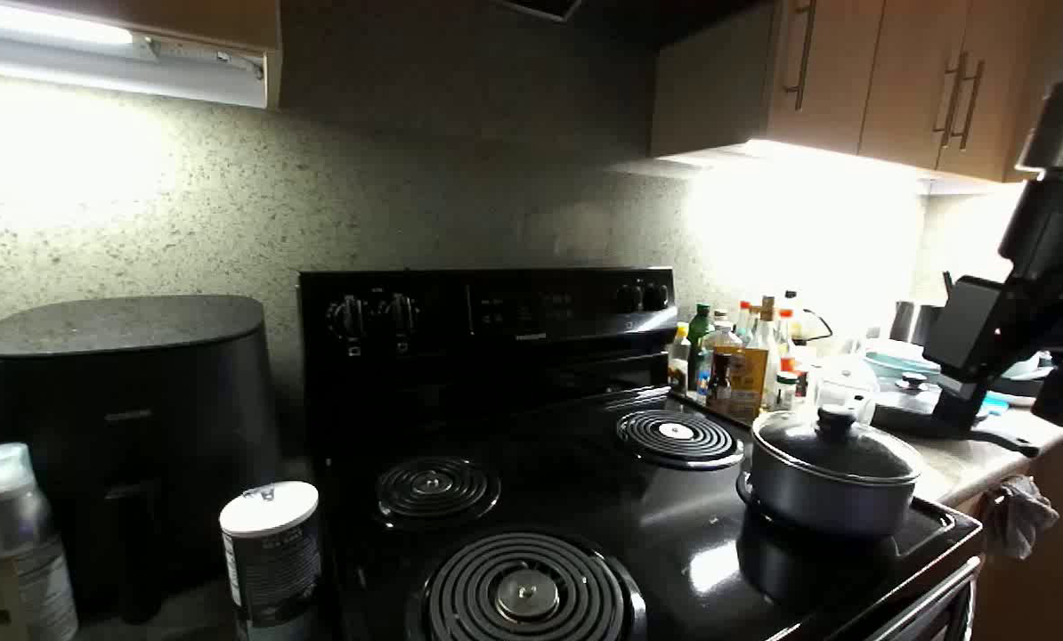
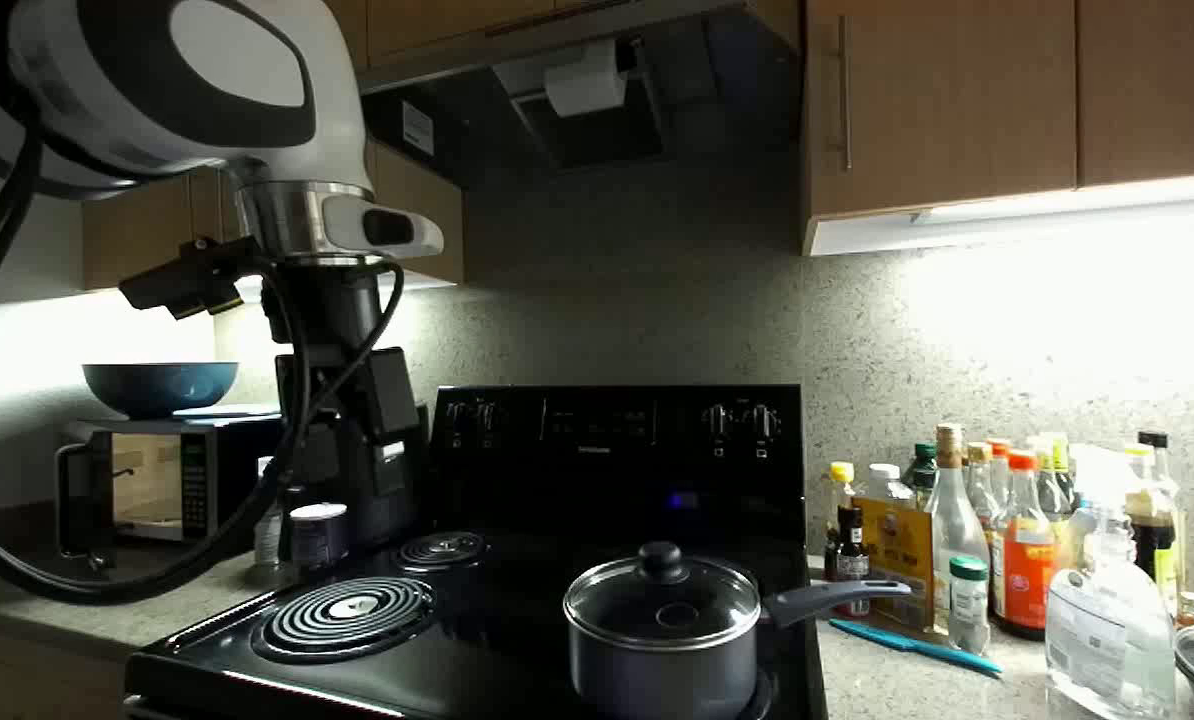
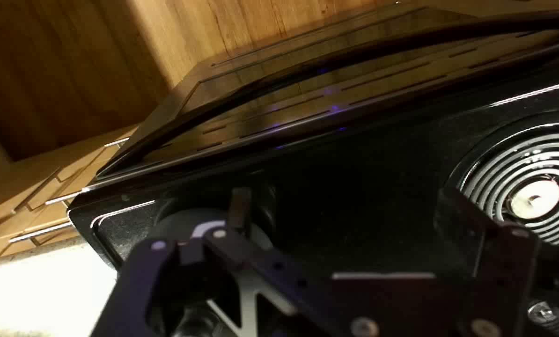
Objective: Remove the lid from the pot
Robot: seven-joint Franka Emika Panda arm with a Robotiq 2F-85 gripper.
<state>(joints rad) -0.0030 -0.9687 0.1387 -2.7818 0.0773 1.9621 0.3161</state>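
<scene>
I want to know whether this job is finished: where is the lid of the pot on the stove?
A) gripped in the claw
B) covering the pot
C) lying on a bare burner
B: in both exterior views the lid sits on the pot.

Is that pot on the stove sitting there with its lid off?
No, the glass lid is resting on the pot, covering its top, in both exterior views.
</scene>
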